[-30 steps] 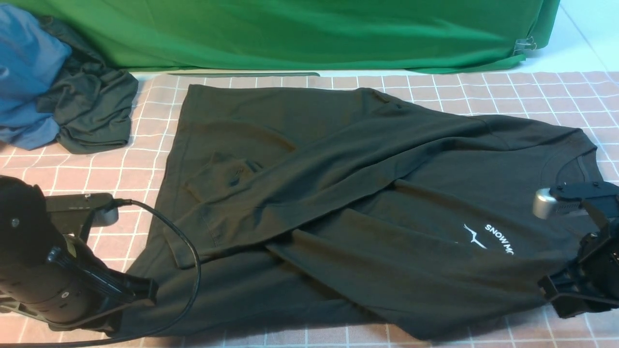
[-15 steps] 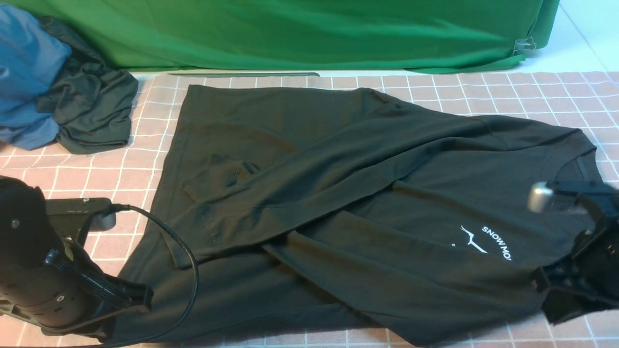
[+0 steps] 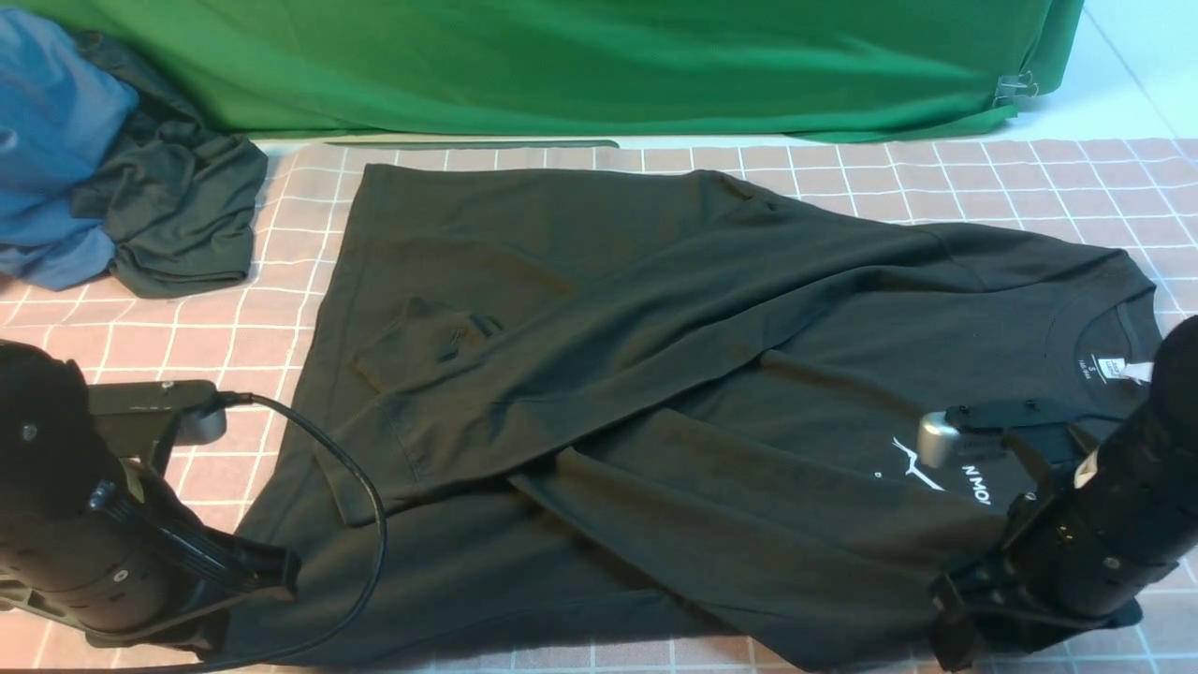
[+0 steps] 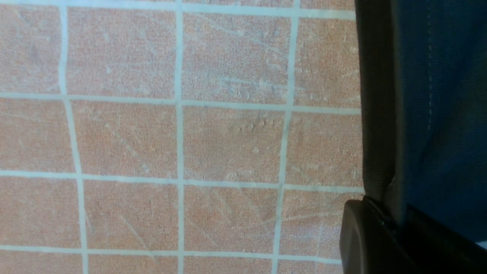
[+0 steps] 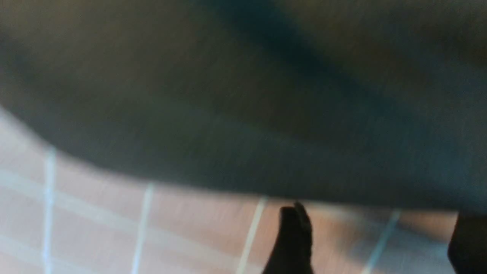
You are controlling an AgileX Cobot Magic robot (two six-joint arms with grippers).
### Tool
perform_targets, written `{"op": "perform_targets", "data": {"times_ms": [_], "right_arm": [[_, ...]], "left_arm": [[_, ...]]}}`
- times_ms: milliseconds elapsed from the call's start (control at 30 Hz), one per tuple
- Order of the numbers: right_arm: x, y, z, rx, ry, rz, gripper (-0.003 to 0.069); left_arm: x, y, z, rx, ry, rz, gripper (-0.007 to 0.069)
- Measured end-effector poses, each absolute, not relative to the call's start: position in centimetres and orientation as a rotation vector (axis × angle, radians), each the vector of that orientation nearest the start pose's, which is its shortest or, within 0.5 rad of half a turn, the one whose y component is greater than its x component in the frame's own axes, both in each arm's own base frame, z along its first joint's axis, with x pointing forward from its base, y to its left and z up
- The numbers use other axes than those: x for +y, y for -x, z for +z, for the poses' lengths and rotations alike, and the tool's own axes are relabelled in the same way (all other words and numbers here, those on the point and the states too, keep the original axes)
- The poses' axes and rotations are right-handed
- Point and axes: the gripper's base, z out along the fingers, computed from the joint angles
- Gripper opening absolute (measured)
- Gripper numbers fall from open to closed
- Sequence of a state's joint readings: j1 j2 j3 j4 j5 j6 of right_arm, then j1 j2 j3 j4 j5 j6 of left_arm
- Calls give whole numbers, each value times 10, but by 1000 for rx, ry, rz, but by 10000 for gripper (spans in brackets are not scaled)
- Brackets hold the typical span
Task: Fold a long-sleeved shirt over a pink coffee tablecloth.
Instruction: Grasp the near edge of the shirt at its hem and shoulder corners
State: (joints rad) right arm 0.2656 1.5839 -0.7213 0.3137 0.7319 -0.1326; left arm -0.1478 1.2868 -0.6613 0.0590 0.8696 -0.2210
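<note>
A blue garment (image 3: 47,140) and a grey-green garment (image 3: 178,215) lie at the far left corner of the table (image 3: 674,142), with a green cloth (image 3: 599,65) along the far edge. The black shirt (image 3: 608,328) lies spread on the checked tablecloth (image 3: 1029,178), sleeves crossed. The left tool (image 3: 267,571), pressed together, seems to pinch its hem by the near left corner. The right tool (image 5: 380,247), spread, is at its near right edge.
</note>
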Motion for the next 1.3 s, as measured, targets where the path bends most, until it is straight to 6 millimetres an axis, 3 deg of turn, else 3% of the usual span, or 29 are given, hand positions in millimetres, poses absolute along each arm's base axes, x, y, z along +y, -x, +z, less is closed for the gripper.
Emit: {"op": "perform_targets", "data": {"times_ms": [567, 767, 900, 967, 1033, 1100, 1167, 1300], "right_arm": [[86, -254, 172, 2877, 220, 335, 556], [86, -259, 173, 2824, 204, 326, 507], [86, -261, 168, 2834, 196, 322, 410], [86, -262, 166, 2833, 199, 318, 324], [86, -262, 166, 2824, 227, 312, 176], [86, -262, 166, 2821, 250, 308, 81], [86, -262, 166, 2823, 261, 307, 45], [86, -257, 168, 2855, 295, 309, 40]], "left_arm": [[-27, -198, 206, 2964, 75, -4, 31], [-27, -199, 206, 2961, 77, -7, 31], [-28, -199, 206, 2958, 85, -20, 31], [-28, -199, 206, 2958, 91, -28, 31], [-28, -199, 206, 2957, 91, -29, 31], [-28, -199, 206, 2956, 91, -29, 31], [-28, -199, 206, 2956, 91, -29, 31], [-28, -199, 206, 2958, 91, -27, 31]]}}
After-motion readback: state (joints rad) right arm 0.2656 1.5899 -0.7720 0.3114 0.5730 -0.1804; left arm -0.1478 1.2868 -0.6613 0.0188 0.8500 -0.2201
